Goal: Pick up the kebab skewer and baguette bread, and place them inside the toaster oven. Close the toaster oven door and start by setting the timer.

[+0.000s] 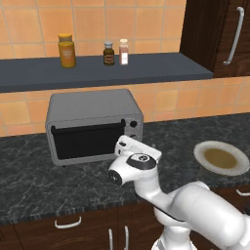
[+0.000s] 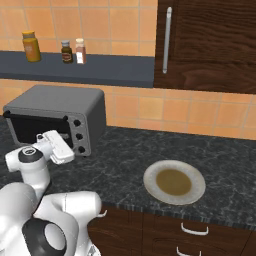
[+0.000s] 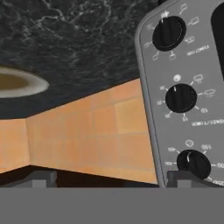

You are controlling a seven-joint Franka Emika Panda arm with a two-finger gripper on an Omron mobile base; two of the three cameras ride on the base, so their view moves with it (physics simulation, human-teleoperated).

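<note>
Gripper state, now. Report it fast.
End effector: open, holding nothing, fingertips spread wide in the hand view, pointed at the toaster oven knob panel.

I count one toaster oven (image 1: 93, 124) on the counter (image 1: 29, 180), with its one door (image 1: 87, 141) shut. Three round black knobs (image 3: 180, 98) run down its control panel. One plate (image 2: 174, 182) sits on the counter, well apart from the oven. Up on the one dark shelf (image 1: 97, 71) stand three containers: one large orange jar (image 1: 67, 51) and two small spice bottles (image 1: 116, 52) just beside each other. I see one tall cabinet door (image 2: 210, 45) with one long handle (image 2: 167, 40). Below the counter edge I count two curved drawer handles (image 2: 194, 230) on the right side, and one more (image 1: 68, 223) on the left. I have one claw (image 3: 107, 177) with two finger tips (image 3: 41, 177).
</note>
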